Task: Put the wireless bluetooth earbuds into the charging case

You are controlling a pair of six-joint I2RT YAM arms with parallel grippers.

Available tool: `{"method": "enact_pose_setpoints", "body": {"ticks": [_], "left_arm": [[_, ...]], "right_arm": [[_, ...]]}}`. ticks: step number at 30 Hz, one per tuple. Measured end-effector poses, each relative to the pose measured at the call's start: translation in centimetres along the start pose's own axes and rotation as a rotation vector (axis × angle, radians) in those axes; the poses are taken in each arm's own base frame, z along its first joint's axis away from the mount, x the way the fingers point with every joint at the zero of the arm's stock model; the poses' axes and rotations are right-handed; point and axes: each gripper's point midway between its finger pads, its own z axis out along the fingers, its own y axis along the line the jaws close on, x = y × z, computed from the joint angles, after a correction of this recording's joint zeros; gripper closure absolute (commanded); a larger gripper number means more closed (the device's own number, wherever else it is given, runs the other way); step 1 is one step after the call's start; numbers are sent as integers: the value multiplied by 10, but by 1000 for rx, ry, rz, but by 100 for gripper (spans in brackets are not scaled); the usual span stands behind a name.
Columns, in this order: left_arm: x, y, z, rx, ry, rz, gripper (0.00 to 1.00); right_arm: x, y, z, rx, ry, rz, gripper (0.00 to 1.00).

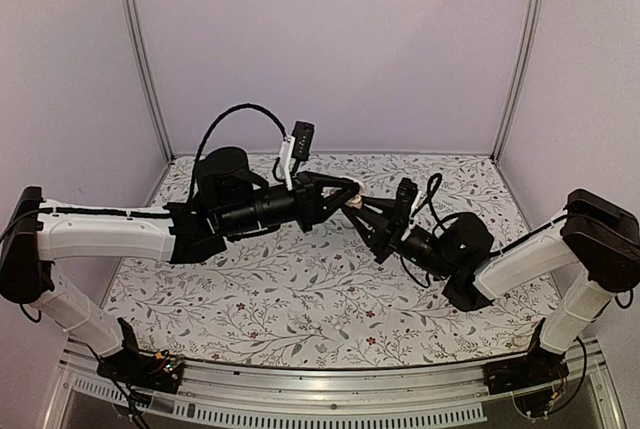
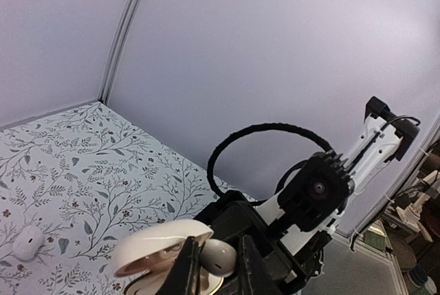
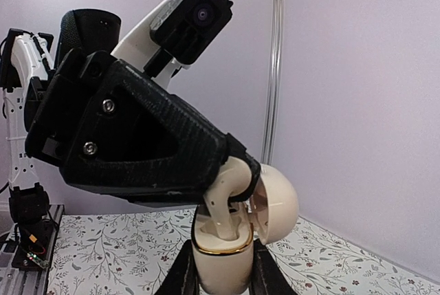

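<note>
1. At the far left of the left wrist view, a loose earbud (image 2: 29,242) is lying on the flower-patterned table (image 2: 103,171), well apart from both claws. It is showing too small to tell which way it points.
2. In mid-air above the middle of the table, the left claw (image 2: 218,276) is clamping the held earbud (image 3: 232,186) by its rounded head, leaving the stem free.
3. In the right wrist view, that earbud's long axis is running nearly upright. Its stem is pointing down into the open mouth of the case and appears to be partly entering a socket.
4. The right claw (image 3: 223,282) is closing on the lower body of the charging case (image 3: 218,257), below its gold rim. The case is standing upright with its mouth up, and its lid (image 3: 275,202) is hanging open to the right.
5. Both pieces are looking light, hard and glossy, so they are probably slippery. The earbud is best held across its head, and the case low on its body, away from the likely delicate hinge.
</note>
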Motion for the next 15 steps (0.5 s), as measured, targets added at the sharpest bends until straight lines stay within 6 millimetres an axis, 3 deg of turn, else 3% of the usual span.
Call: {"method": "enact_pose_setpoints", "body": {"ticks": [15], "left_arm": [[-3, 2, 2, -15, -5, -72, 90]], "right_arm": [[-6, -2, -3, 23, -27, -74, 100]]}}
